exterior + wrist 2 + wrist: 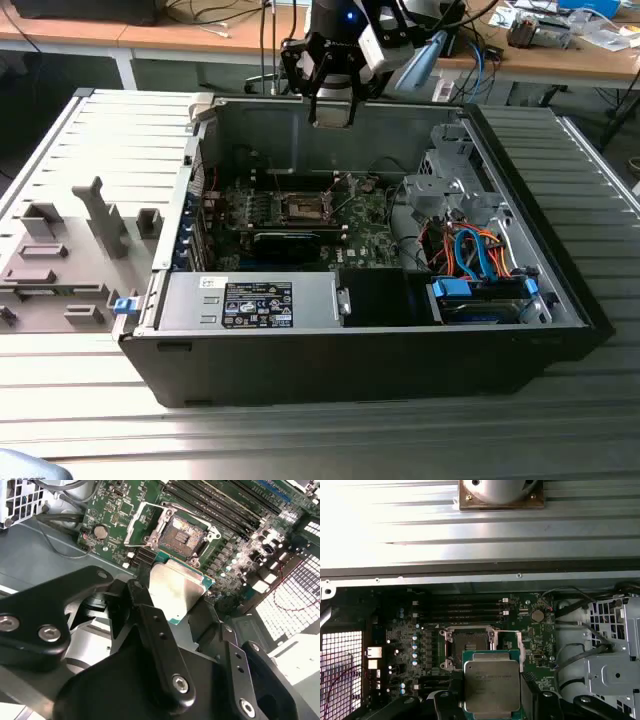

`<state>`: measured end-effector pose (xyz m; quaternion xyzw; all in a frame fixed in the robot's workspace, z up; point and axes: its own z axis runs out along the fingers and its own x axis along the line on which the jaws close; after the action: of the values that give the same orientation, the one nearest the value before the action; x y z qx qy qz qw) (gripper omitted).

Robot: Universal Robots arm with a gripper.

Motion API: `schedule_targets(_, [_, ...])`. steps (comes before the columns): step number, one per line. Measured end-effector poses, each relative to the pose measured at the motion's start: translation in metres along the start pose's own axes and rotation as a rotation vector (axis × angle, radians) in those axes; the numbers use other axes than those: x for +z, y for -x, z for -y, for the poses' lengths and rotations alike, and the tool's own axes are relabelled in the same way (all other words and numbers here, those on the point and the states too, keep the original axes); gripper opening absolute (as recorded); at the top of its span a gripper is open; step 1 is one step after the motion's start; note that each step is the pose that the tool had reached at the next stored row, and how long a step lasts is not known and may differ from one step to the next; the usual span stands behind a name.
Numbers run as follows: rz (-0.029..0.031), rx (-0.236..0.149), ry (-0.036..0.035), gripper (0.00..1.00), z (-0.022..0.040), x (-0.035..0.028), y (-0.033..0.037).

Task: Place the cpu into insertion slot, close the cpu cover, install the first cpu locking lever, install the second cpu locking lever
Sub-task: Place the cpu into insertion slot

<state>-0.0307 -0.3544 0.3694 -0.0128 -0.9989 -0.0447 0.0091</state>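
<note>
**One chip in the grip, one socket open beneath it**

The single gripper (333, 110) hangs over an open computer case (300, 365), which lies on its side on a slatted metal table (320, 445). Its two black fingers (150, 625) are closed onto the cpu (177, 592), one finger on each of two opposite edges. The one chip sits flat between them with its dull silver top facing the wrist cameras. A thin green border shows around the metal top.

The cpu is in the air, held above the green motherboard (372, 232) and apart from it. It is not seated in anything.

There is one insertion slot (468, 645) on the board. Its dark brownish centre is bare, with a silvery rim around it. In both wrist views the held chip appears just beside this socket.

The one cpu cover (520, 652) is swung open and lies off to one side of the socket. The green board shows through its square window.

One round coin battery (537, 615) sits on the board near the open cover. A bundle of orange and blue cables (470, 250) fills the case's corner at the exterior view's right.
</note>
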Motion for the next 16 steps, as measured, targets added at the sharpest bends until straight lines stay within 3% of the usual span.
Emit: schedule_targets(16, [0.0001, 0.000, 0.0002, 0.55, 0.0006, 0.0064, -0.0004])
